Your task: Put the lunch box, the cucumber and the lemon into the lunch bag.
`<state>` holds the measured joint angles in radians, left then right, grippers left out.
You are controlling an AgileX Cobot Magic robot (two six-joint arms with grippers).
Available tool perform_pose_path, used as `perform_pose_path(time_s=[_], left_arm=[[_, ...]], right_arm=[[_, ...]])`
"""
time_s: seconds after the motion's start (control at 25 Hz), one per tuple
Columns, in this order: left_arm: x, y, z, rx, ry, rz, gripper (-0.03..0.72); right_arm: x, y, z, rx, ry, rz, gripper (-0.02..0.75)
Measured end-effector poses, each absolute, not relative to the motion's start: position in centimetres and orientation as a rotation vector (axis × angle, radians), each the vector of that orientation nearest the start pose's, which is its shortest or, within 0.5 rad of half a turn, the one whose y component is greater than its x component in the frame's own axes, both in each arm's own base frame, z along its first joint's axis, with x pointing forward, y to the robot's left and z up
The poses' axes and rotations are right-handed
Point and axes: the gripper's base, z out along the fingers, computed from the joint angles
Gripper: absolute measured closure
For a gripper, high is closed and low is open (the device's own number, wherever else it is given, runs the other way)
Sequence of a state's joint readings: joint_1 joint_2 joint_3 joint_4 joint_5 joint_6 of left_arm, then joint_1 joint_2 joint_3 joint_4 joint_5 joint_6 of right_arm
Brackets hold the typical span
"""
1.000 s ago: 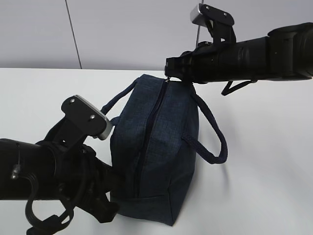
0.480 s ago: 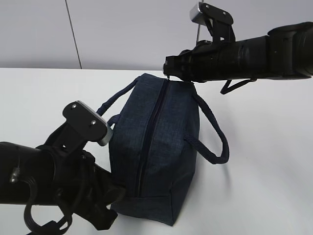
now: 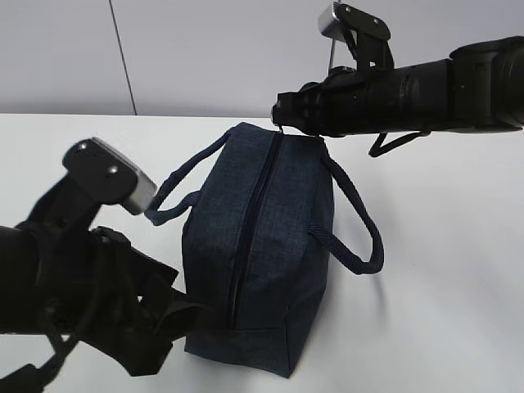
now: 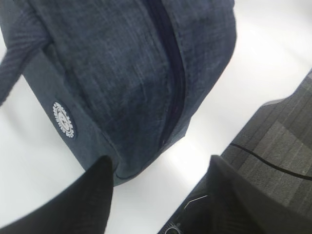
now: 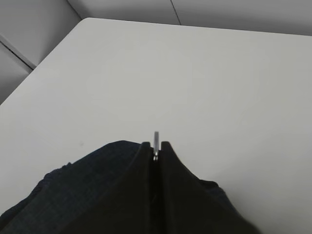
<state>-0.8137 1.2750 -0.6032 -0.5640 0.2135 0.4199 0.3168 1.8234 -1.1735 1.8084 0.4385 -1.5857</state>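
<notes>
Lunch bag [image 3: 262, 246]: stands upright on the white table [image 3: 442, 270], zipper line running along its top, closed as far as can be seen.
Change, left arm: against the earlier frames the left arm has drawn back toward the left edge of the exterior view; its wrist block, which stood just beside the bag's side, is now apart from it.
Change, right arm: unchanged; it keeps its place at the far top end of the bag.
Change, bag: stays where it was; the left handle [image 3: 176, 188] now shows in full.
Markings: a small round white logo [image 4: 64, 119] sits on the bag's side panel; its pattern is too blurred to read. No other writing shows.
Right gripper [image 5: 156, 148]: fingers pressed together on the thin silver zipper pull [image 5: 156, 140], which sticks out between the tips at the bag's far end.
Left gripper [image 4: 156, 192]: jaws spread wide, holding nothing; one finger [image 4: 97, 187] lies just beside the bag's lower corner, contact unclear.
Right handle [image 3: 356, 225]: loops out and droops over the bag's right side toward the table.
</notes>
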Motion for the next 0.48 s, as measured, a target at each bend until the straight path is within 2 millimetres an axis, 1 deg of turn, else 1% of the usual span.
perform_pose_path(time_s=[0.08, 0.16, 0.2, 0.28, 0.36, 0.4, 0.48], left_arm=[[15.7, -17.6, 23.5, 0.837, 2.257, -0.625, 0.263], [16.3, -17.1, 24.9, 0.801, 2.272, -0.650, 0.263], [16.8, -16.9, 25.9, 0.775, 2.283, -0.668, 0.263], [18.0, -16.4, 27.5, 0.720, 2.284, -0.676, 0.263], [19.7, -15.9, 29.9, 0.666, 2.255, -0.681, 0.263], [20.4, -15.7, 30.7, 0.649, 2.253, -0.680, 0.263], [22.3, -15.8, 32.3, 0.638, 2.259, -0.684, 0.263]], right_arm=[[37.4, 16.2, 23.5, -0.349, 2.039, 0.783, 0.738], [37.4, 16.2, 23.5, -0.350, 2.039, 0.784, 0.738], [37.4, 16.3, 23.6, -0.352, 2.038, 0.787, 0.738], [37.4, 16.3, 23.6, -0.358, 2.034, 0.799, 0.738], [37.3, 16.4, 23.6, -0.361, 2.032, 0.805, 0.738], [37.3, 16.4, 23.6, -0.363, 2.031, 0.808, 0.738], [37.3, 16.4, 23.6, -0.365, 2.029, 0.812, 0.738]])
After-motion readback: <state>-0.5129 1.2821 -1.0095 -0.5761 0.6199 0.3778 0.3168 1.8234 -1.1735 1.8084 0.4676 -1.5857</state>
